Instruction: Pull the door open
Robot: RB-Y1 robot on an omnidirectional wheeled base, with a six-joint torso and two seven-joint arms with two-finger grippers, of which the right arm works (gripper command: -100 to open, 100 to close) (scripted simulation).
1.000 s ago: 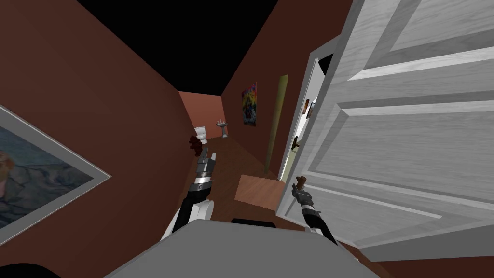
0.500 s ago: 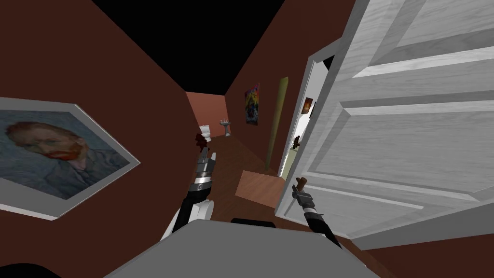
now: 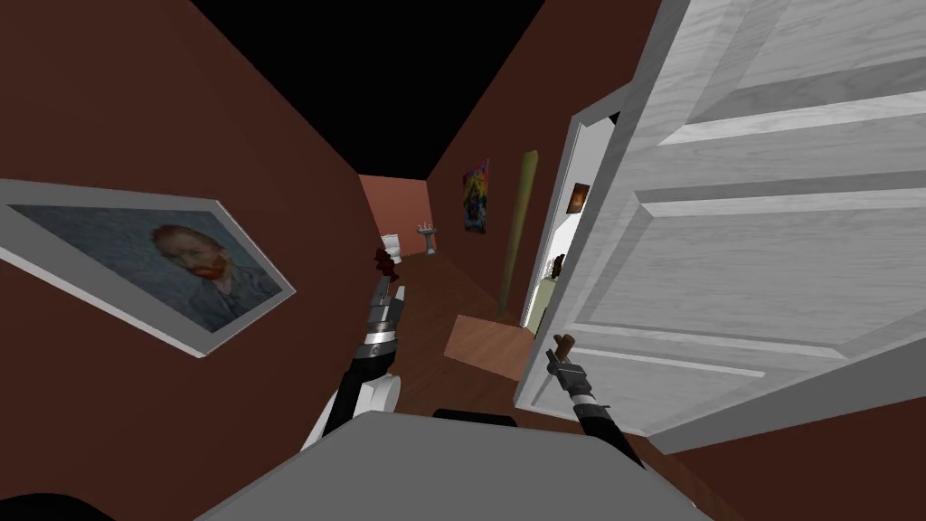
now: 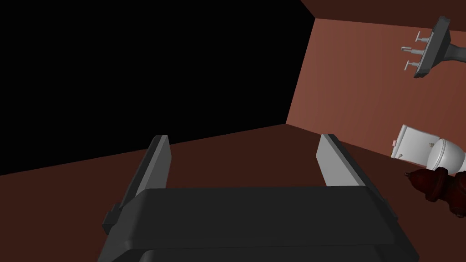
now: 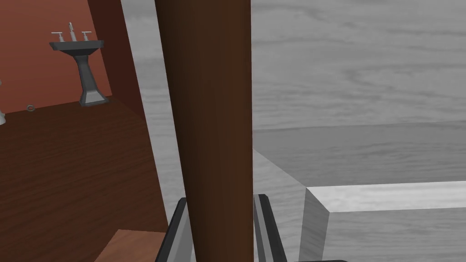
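- Right gripper point(image 3: 556, 355) clamped on the brown door handle point(image 5: 214, 113), 4 o'clock from head-view centre.
- White door point(image 3: 741, 253) ajar at 3 o'clock, its gap slightly wider than before.
- Left gripper point(image 4: 243, 141) jaws wide, holding nothing.

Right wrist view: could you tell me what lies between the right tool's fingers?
The grey door's brown handle; the right tool's fingers press its sides, seen in the right wrist view.

Dark brown wood floor point(image 3: 443, 289) carries white toilet point(image 3: 392, 248) and grey pedestal sink point(image 3: 427, 237) at far wall, lighter brown rectangle point(image 3: 488, 344) nearer.
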